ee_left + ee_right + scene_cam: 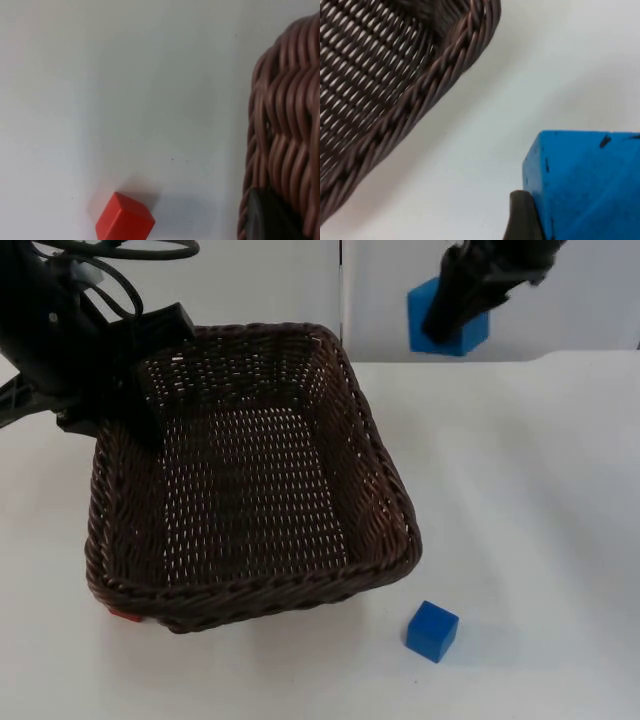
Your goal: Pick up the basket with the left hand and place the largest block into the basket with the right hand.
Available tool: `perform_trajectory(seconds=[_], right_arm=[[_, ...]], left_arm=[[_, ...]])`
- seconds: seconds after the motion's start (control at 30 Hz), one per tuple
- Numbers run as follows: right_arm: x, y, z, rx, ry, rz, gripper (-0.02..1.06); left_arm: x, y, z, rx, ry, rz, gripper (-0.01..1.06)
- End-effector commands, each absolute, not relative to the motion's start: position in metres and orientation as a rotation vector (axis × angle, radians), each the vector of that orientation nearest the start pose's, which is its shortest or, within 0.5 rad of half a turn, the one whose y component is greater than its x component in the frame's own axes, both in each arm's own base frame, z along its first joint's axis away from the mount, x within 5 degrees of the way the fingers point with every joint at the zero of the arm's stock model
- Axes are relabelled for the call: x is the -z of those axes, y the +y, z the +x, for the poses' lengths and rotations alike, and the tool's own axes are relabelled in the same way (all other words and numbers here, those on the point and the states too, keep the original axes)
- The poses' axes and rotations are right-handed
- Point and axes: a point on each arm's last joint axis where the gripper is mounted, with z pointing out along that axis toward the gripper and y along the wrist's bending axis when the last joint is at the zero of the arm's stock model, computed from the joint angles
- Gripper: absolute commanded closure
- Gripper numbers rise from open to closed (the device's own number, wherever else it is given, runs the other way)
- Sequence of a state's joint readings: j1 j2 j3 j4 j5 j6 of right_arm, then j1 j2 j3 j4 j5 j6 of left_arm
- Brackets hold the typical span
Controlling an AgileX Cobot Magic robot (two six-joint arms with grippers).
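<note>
above the tabletop (540, 490), the left gripper (120, 390) clasped the wicker basket's (250, 490) rim while the right gripper (445, 325) pinched the large blue block (470, 335).

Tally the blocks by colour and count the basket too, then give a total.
Blue blocks: 2, the large blue block in the right hand and the small blue block on the table.
Red blocks: 1, the red block beside the basket.
Baskets: 1, the wicker basket.
Total: 4.
</note>
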State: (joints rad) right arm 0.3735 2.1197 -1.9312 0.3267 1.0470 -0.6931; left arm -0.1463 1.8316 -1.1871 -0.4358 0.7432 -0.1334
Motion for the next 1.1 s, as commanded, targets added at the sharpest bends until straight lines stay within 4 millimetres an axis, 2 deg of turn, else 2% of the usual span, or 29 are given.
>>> perform_trajectory(seconds=[0.0,0.07,0.1,0.2,0.4,0.5,0.53,0.83,1.07], right_arm=[[-0.282,0.189,0.42,-0.323,2.357,-1.217,1.05],[-0.297,0.186,0.412,-0.325,2.361,-1.209,1.05],[-0.297,0.186,0.412,-0.325,2.361,-1.209,1.05],[-0.322,0.179,0.399,-0.306,2.37,-1.152,1.05],[-0.342,0.171,0.38,-0.295,2.354,-1.134,1.05],[-0.352,0.162,0.36,-0.282,2.359,-1.118,1.05],[-0.352,0.162,0.36,-0.282,2.359,-1.118,1.05],[-0.36,0.146,0.319,-0.284,2.363,-1.082,1.05],[-0.357,0.14,0.307,-0.281,2.384,-1.08,1.05]], left_arm=[[-0.197,-0.08,0.354,0.557,2.829,-0.393,1.05],[-0.197,-0.08,0.354,0.547,2.83,-0.385,1.05],[-0.197,-0.08,0.354,0.547,2.83,-0.385,1.05],[-0.196,-0.079,0.354,0.539,2.832,-0.378,1.05],[-0.196,-0.079,0.354,0.539,2.832,-0.378,1.05],[-0.196,-0.079,0.354,0.539,2.832,-0.378,1.05],[-0.196,-0.079,0.354,0.539,2.832,-0.378,1.05],[-0.196,-0.079,0.354,0.539,2.832,-0.378,1.05],[-0.196,-0.079,0.354,0.539,2.832,-0.378,1.05]])
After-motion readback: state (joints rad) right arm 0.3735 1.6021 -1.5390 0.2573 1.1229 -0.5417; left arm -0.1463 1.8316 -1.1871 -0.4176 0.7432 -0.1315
